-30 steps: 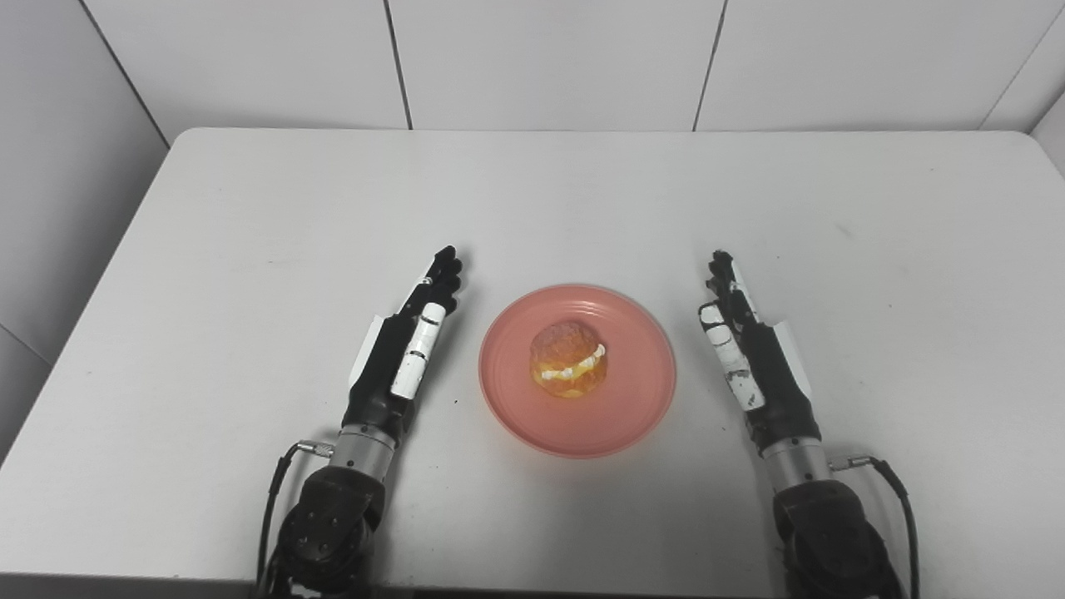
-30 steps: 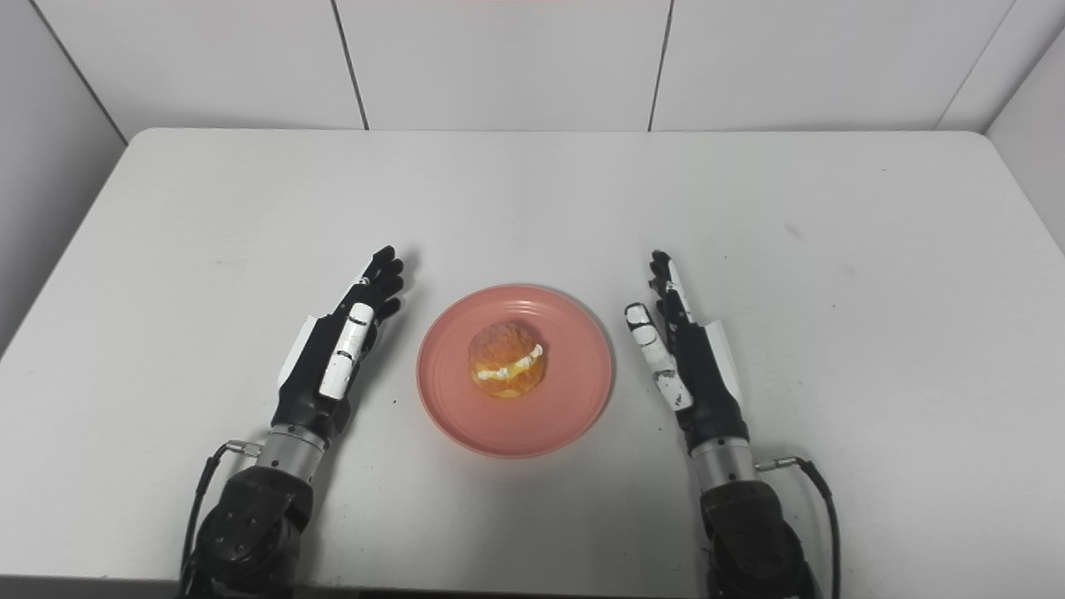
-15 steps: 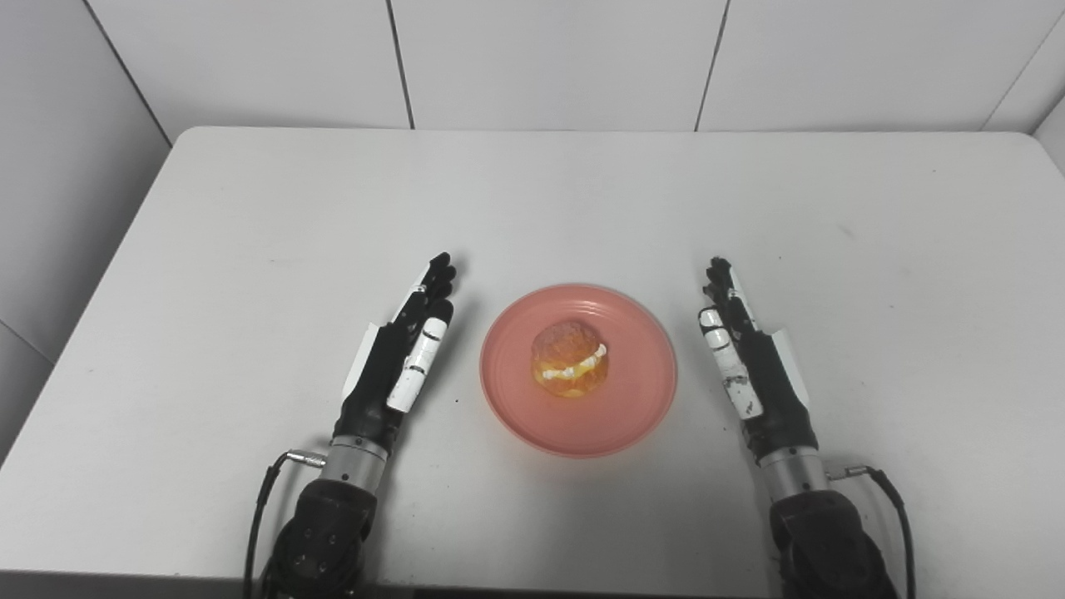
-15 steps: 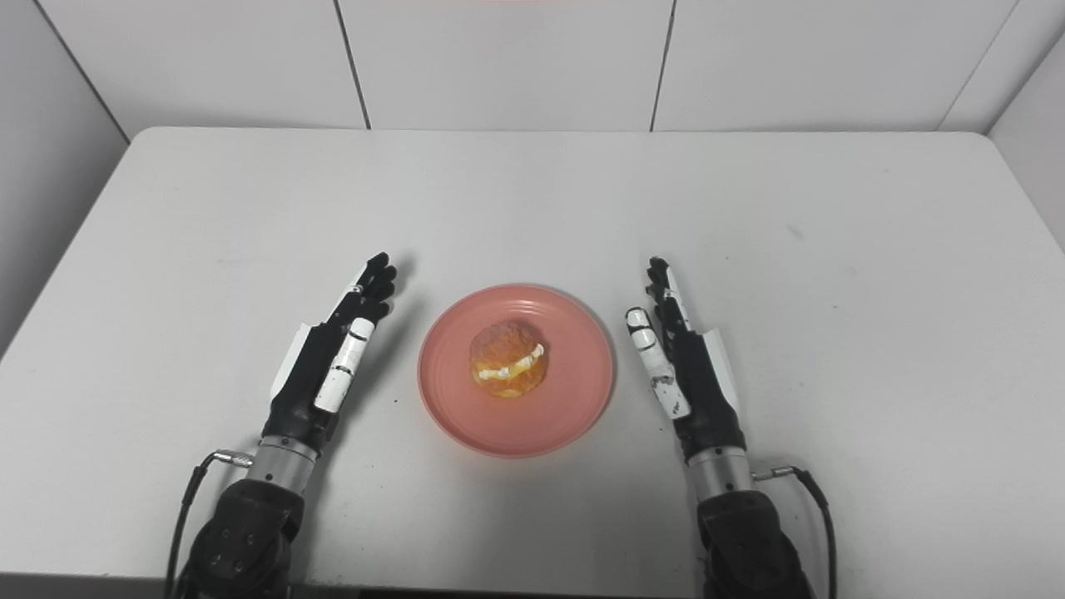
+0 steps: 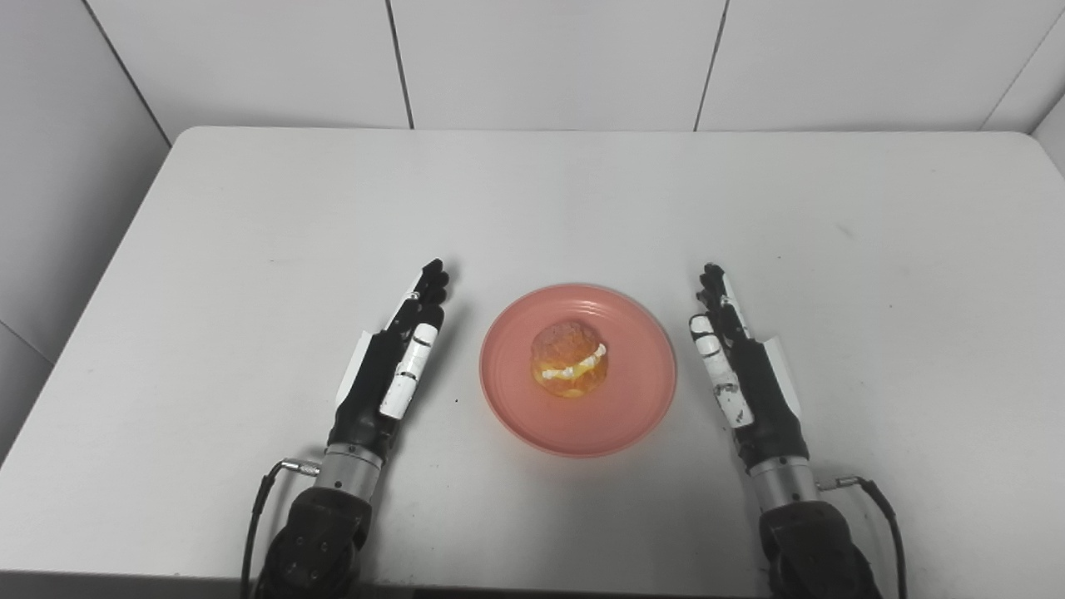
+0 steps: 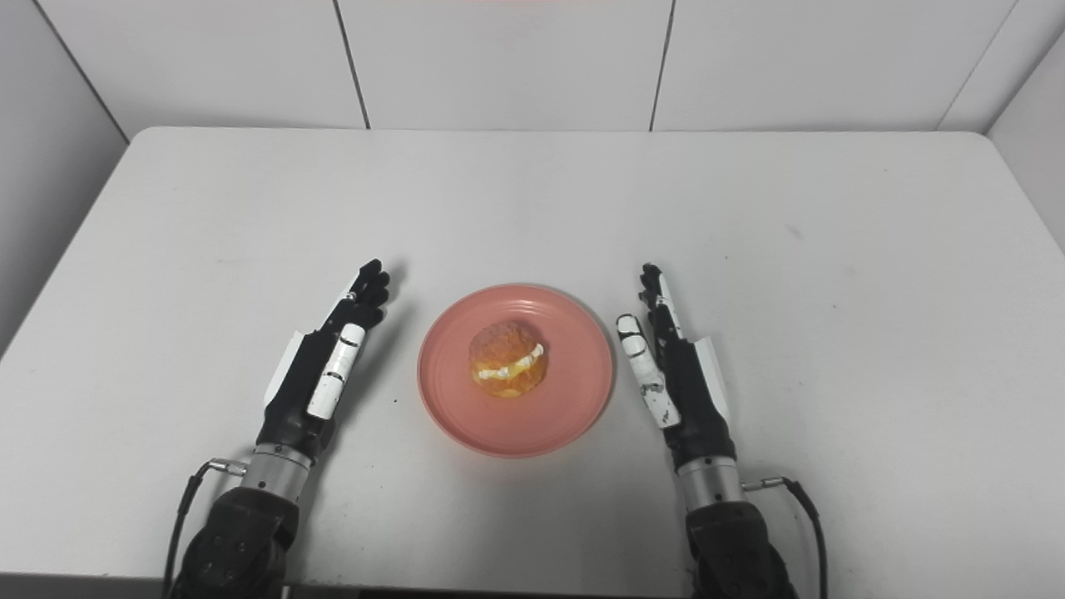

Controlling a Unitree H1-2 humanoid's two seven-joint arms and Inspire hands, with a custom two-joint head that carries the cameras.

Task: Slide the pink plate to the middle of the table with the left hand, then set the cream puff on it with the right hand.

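**Between the two hands: plate and cream puff at mid-table**

Near the middle of the white table (image 5: 250, 249), toward its front edge, the pink plate (image 5: 632, 399) is seen lying flat, and the cream puff (image 5: 569, 359) is set upon its centre, with a band of white cream showing round its middle. The plate is flanked by both hands and is touched by neither.

To the plate's left, the left hand (image 5: 393, 370) is held with its fingers stretched forward and close together, pointing toward the far side of the table and angled slightly inward. Nothing is gripped by it; it is extended and empty. A clear strip of table is visible between it and the plate's rim.

To the plate's right, the right hand (image 5: 740, 370) is held in a mirrored pose, fingers straight and pointing away from the robot, nothing being held in it. It lies just beside the plate's right rim, nearer than the left hand is to the opposite rim, yet a narrow gap is still seen.

Both forearms are brought in from the bottom edge, and a thin cable is seen at each wrist.
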